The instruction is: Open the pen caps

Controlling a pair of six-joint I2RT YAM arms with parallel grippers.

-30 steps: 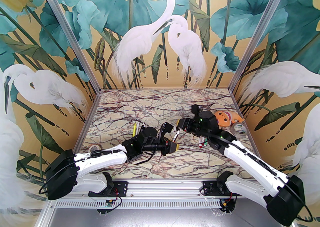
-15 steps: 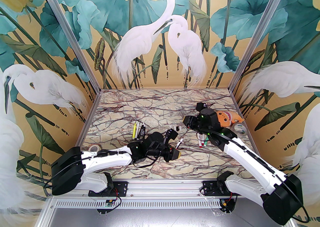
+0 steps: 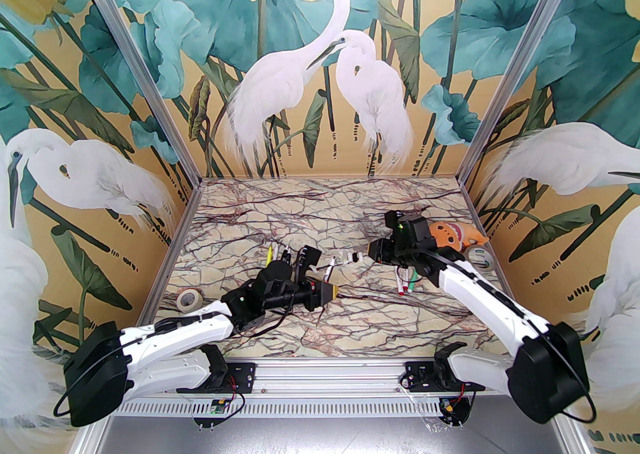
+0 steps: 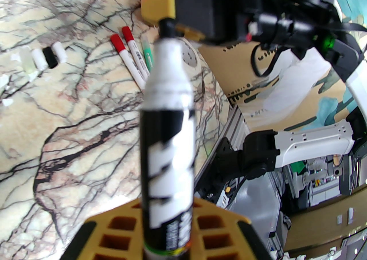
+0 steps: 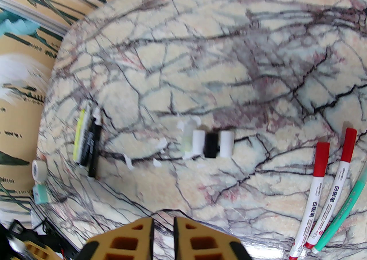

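Observation:
Several loose pen caps lie in a short row mid-table: a clear one [image 5: 187,138], a white cap [image 5: 198,142], a black cap [image 5: 211,144] and another white cap [image 5: 226,143]; in the top view that row of caps [image 3: 352,257] sits just left of my right gripper [image 3: 371,251]. The right gripper [image 5: 162,233] hovers above it, open by a narrow gap with nothing between its fingers. My left gripper [image 3: 327,288] is shut on a black-and-white pen [image 4: 167,138], whose bare black tip [image 4: 166,26] points up and away.
Two red-capped markers [image 5: 321,150] and a green pen [image 5: 344,204] lie right of the caps. A yellow pen and black pens [image 3: 276,256] lie to the left. Tape rolls sit at the left edge [image 3: 189,299] and right edge [image 3: 480,257], beside an orange plush [image 3: 452,234].
The right gripper pulled away from the pen's end, swung right, then came back beside the cap row. The left arm drew back left with the pen, its tip now bare.

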